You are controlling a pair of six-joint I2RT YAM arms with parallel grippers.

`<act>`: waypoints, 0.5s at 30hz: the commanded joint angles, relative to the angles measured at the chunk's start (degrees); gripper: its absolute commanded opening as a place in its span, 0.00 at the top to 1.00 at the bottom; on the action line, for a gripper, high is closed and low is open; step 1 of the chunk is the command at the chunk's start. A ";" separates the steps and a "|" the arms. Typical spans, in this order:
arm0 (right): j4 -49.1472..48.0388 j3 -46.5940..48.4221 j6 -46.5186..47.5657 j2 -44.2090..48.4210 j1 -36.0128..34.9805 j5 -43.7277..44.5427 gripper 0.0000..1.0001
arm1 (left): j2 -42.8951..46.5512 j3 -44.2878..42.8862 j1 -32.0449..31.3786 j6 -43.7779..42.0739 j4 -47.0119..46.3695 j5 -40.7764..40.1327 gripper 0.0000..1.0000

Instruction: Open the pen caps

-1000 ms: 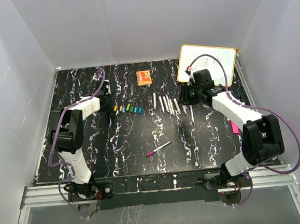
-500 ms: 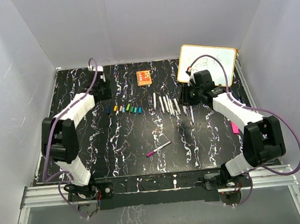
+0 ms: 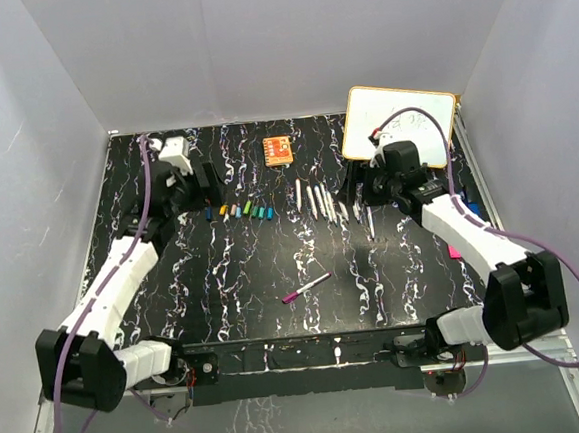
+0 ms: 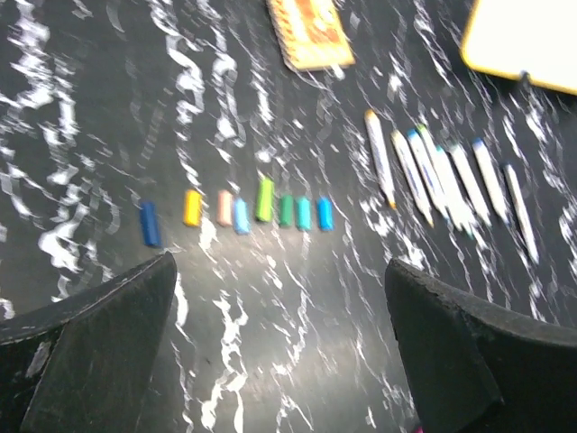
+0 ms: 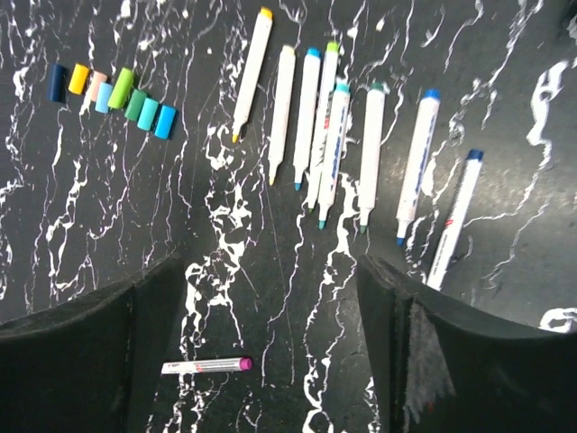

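Pen caps point(image 4: 243, 209): short coloured tubes lie side by side in a row on the bench point(image 3: 244, 280), toward its far edge and left of the middle. The dark blue one sits a little apart at the left end.
Pens point(image 5: 334, 135): a row of bare-tipped pens lies just right of the caps, toward the far right corner, some touching one another.
Capped pen point(image 3: 306, 287): it lies alone near the middle of the bench, tilted, well apart from both rows, with a magenta cap on one end.
Left tool point(image 4: 279, 271): it hangs above the cap row, fingers spread wide with nothing between them.
Right tool point(image 5: 270, 266): it hangs above the pen row, jaws apart and empty.
Step in hand: both rows look finished, so the lone capped pen is probably what remains.
Doing it well: one tool should pinch the white barrel mid-length and the other take the cap squarely. The pull should run straight along the pen, since a sideways tug would likely bend or slip.
Materials: the caps and barrels look like smooth hard plastic, and being round they would likely roll if nudged.
Bench surface: it is black with white marble veining and slightly glossy.
Around: an orange block point(image 3: 278, 149) sits near the far edge, and a whiteboard point(image 3: 400, 125) leans at the far right corner.
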State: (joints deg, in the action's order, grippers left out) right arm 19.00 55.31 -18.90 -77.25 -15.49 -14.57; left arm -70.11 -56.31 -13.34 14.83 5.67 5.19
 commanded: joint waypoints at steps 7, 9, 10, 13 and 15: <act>-8.23 -0.42 -4.55 9.23 -0.03 3.54 0.02 | 11.04 6.96 -16.63 -0.85 4.38 7.25 0.02; -7.45 0.28 -5.47 9.20 -0.01 3.11 0.02 | 11.67 8.19 -20.39 -0.58 4.94 6.35 0.02; -7.11 0.34 -6.26 9.61 0.03 3.51 0.02 | 11.73 8.65 -22.49 -0.55 5.41 5.25 0.02; -7.06 -0.43 -7.90 12.51 0.01 7.26 0.02 | 10.94 9.14 -29.18 -0.89 7.78 0.29 0.02; -7.00 -0.78 -8.61 14.84 0.04 10.00 0.02 | 9.68 9.24 -33.42 -0.75 8.61 -2.76 0.02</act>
State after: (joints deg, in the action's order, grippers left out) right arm 14.85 54.41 -24.86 -67.96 -15.49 -10.22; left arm -59.72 -47.55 -40.34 14.13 11.11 8.16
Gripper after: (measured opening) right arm 0.980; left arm 0.983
